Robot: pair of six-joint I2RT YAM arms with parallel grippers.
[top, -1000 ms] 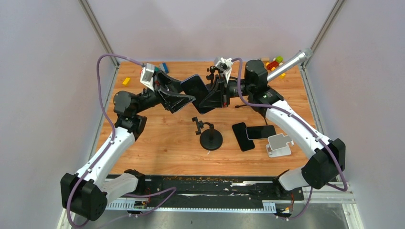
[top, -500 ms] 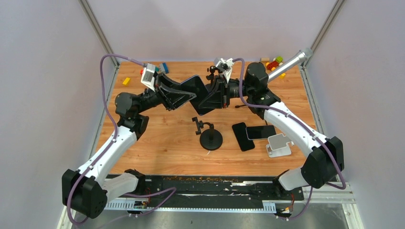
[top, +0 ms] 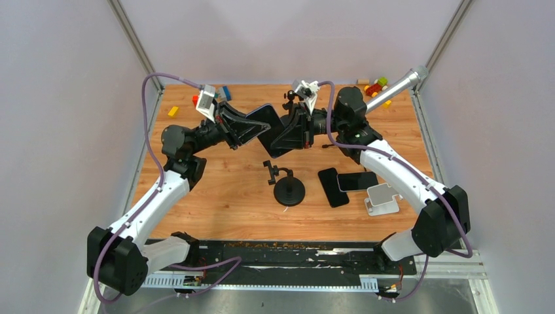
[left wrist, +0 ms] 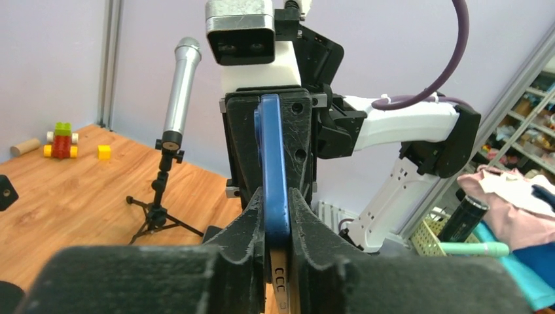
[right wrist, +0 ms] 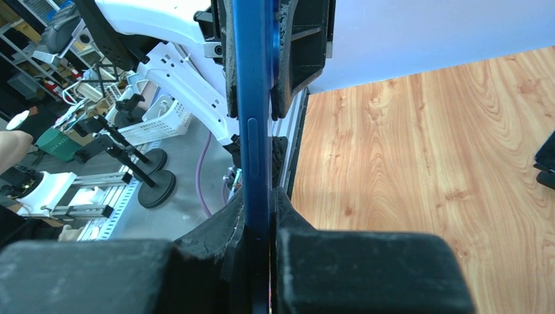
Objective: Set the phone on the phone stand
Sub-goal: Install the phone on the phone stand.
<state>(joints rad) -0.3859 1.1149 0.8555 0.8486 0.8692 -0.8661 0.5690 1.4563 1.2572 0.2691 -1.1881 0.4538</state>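
Observation:
A blue phone (top: 268,122) hangs edge-on in the air over the back middle of the table. My left gripper (top: 257,128) grips one end of it. In the left wrist view both pads of the left gripper (left wrist: 276,196) press against the phone (left wrist: 273,157). My right gripper (top: 283,134) is shut on the other end, and in the right wrist view the phone (right wrist: 252,98) stands clamped in the right gripper (right wrist: 260,196). A black phone stand (top: 288,190) with a round base and a small clamp arm stands on the wood below, in front of both grippers.
Two black phones (top: 332,187) lie right of the black stand, next to a white holder (top: 382,199). A silver microphone (top: 399,84) on a tripod and toy blocks (top: 376,86) sit at the back right. A yellow block (top: 173,111) lies at the back left.
My left gripper has barely moved, but its jaws have shut on the phone. The right gripper has kept its hold and barely moved.

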